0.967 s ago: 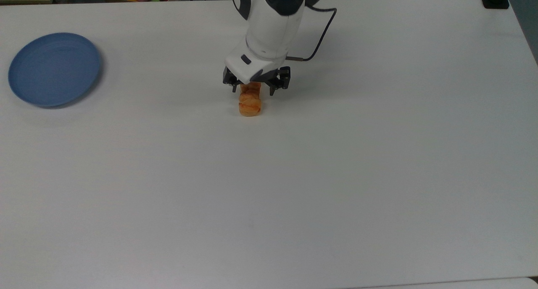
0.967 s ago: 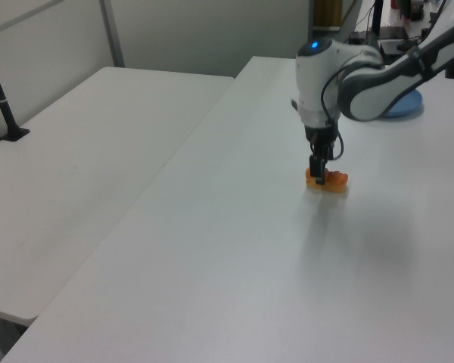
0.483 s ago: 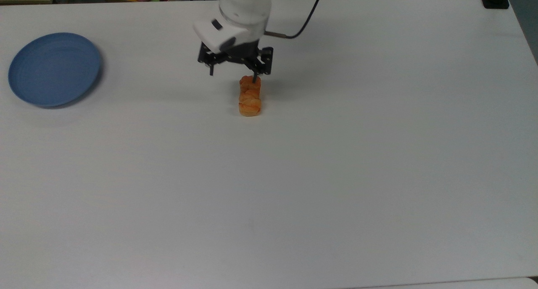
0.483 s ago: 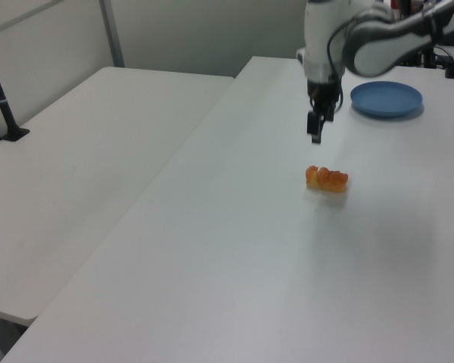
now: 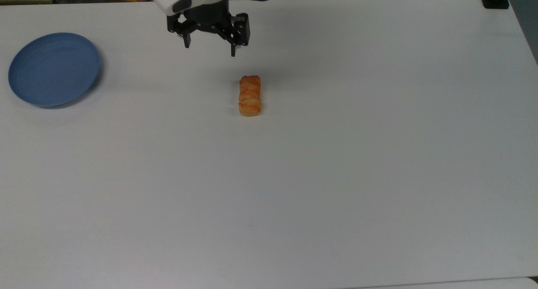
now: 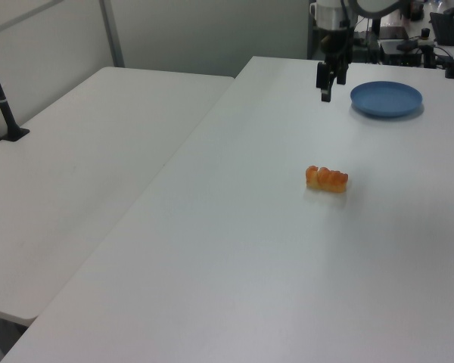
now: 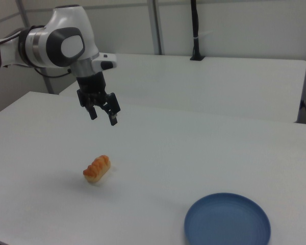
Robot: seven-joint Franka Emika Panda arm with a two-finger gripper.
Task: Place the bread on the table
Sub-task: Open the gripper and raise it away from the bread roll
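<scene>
Top view: we see the bread (image 5: 250,95) lying flat on the bare white counter (image 5: 336,175), in the far half of the surface and about midway between its side edges. Nothing touches it. The pincer (image 5: 209,40) hangs above the far edge of the counter, toward the top view's left of the bread and well apart from it; its two fingers are spread wide and carry nothing. A blue plate (image 5: 54,69) sits near the far corner on the top view's left, with nothing on it.

Left view: the bread (image 6: 327,178) rests on the counter (image 6: 234,265) with a faint shadow directly beneath it, so we judge it fully supported by the surface. The pincer (image 6: 329,78) is raised clear of the counter near the blue plate (image 6: 387,98), beyond the bread.

Right view: the bread (image 7: 97,169) lies on its long side in the right view's left part of the counter (image 7: 204,153), while the blue plate (image 7: 227,220) stands well apart toward the near edge. The pincer (image 7: 103,110) hovers higher than the bread and off toward the plate's side, fingers parted and empty.

Progress: we judge the placement done, since the bread is on the counter and released. What remains, at most, is for the arm to move off to a resting pose.
</scene>
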